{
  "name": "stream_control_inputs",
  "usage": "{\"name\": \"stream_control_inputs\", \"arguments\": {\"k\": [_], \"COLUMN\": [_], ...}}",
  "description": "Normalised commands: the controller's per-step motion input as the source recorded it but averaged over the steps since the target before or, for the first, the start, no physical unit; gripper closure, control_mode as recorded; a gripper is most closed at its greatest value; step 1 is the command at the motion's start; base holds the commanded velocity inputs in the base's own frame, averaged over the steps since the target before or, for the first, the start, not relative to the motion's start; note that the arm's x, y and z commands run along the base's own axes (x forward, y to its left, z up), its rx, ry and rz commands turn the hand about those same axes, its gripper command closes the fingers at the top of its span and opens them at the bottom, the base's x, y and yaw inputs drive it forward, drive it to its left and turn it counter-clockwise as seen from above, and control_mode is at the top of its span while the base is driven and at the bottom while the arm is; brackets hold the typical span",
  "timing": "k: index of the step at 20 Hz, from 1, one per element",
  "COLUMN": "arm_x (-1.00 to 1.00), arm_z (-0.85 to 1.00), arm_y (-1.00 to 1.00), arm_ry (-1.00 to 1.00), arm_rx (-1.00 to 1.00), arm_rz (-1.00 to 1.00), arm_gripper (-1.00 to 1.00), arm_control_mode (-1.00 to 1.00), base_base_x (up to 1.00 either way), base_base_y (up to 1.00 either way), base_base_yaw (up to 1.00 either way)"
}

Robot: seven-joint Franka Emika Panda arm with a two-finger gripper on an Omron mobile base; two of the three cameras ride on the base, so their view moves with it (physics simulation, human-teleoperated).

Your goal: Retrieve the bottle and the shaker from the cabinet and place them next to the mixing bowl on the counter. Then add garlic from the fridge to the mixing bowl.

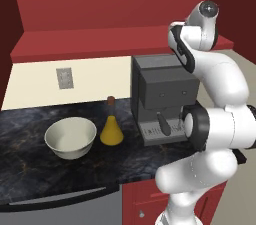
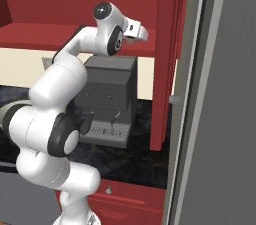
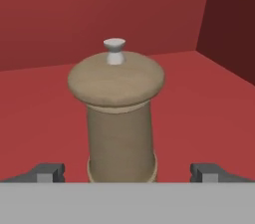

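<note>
The shaker, a short tan container with a wide cap and a small pale knob, stands upright on the red cabinet shelf. My gripper is open, one fingertip on each side of the shaker's base, neither touching it. The arm reaches up onto the cabinet shelf in the right base view. The amber bottle with its dark stopper stands on the black counter, just right of the cream mixing bowl. The garlic is out of view.
A grey coffee machine stands on the counter right of the bottle, under the arm's reach. The cabinet's red side panel and a tall grey panel close off the right. Red drawer fronts lie below the counter.
</note>
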Motion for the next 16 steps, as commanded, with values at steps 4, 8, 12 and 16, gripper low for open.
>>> {"name": "stream_control_inputs", "arguments": {"k": [4,8,12,16], "arm_x": [0.07,0.0,0.0,0.0], "arm_z": [-0.05,0.0,0.0,0.0], "arm_y": [-0.1,-0.01,0.0,0.03], "arm_ry": [-0.02,-0.01,-0.01,-0.01], "arm_rx": [0.0,0.0,0.0,0.0], "arm_rz": [0.0,0.0,0.0,0.0], "arm_gripper": [-1.0,-1.0,1.0,1.0], "arm_control_mode": [-1.0,-1.0,-1.0,-1.0], "base_base_x": [0.0,0.0,0.0,0.0], "base_base_y": [0.0,0.0,0.0,0.0], "base_base_yaw": [0.0,0.0,0.0,0.0]}}
